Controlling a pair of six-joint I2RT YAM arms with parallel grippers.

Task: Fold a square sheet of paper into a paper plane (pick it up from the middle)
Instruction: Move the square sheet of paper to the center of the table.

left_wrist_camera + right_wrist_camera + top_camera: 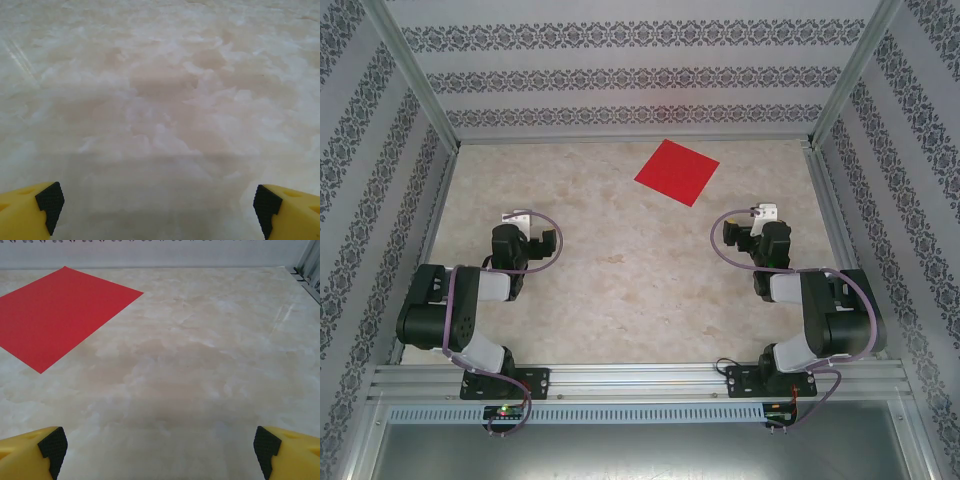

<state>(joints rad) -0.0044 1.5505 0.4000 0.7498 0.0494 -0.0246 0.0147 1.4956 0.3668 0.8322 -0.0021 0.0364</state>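
Observation:
The square sheet of paper (677, 171) is bright red and lies flat and uncreased on the marble-look table, at the far middle, turned like a diamond. In the right wrist view the sheet (60, 320) is ahead and to the left of my right gripper (157, 452), well apart from it. The right gripper (748, 232) is open, with bare table between its yellow, black-padded fingertips (50, 445). My left gripper (525, 238) rests over the left half of the table, farther from the sheet. The left gripper (157, 210) is also open, its fingertips (47, 200) wide apart over bare table.
Patterned walls (630, 75) close the table in at the back and both sides, with aluminium posts (415, 75) at the far corners. An aluminium rail (640, 380) carries both arm bases at the near edge. Bare tabletop (630, 270) lies between the arms.

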